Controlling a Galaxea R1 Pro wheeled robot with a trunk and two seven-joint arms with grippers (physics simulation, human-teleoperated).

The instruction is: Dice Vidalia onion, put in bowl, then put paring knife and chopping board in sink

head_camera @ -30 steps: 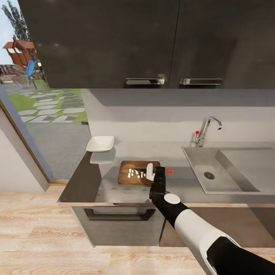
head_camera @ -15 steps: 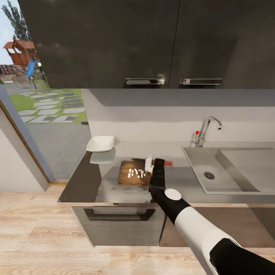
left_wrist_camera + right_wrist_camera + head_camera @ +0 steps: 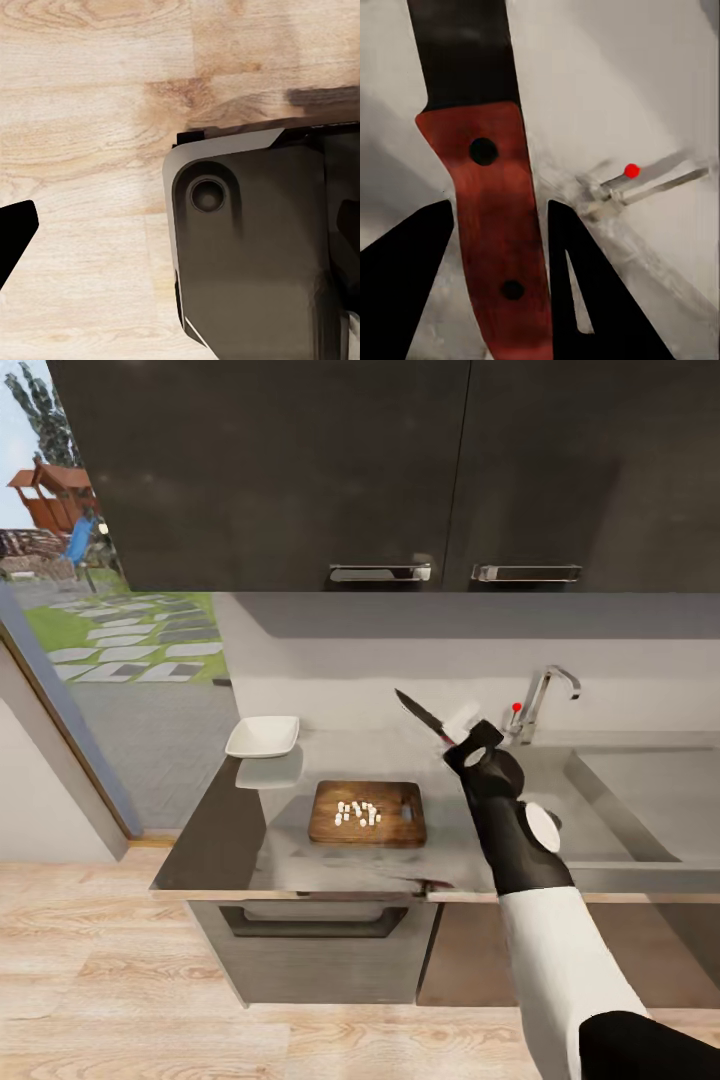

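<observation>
We see the right gripper [image 3: 467, 738] clamped on the paring knife [image 3: 422, 718] at its red handle, blade pointing toward 10 o'clock. We judge the knife light, stiff and sharp, best held by the handle. We see the left gripper empty.

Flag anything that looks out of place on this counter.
Nothing looks spilled or damaged. The diced onion sits heaped on the chopping board, not in the bowl. The right gripper holds the paring knife aloft.

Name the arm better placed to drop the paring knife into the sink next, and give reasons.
Right. The right gripper already holds the paring knife by its red handle, raised above the countertop just beside the sink. The left gripper faces the wooden floor, empty.
</observation>
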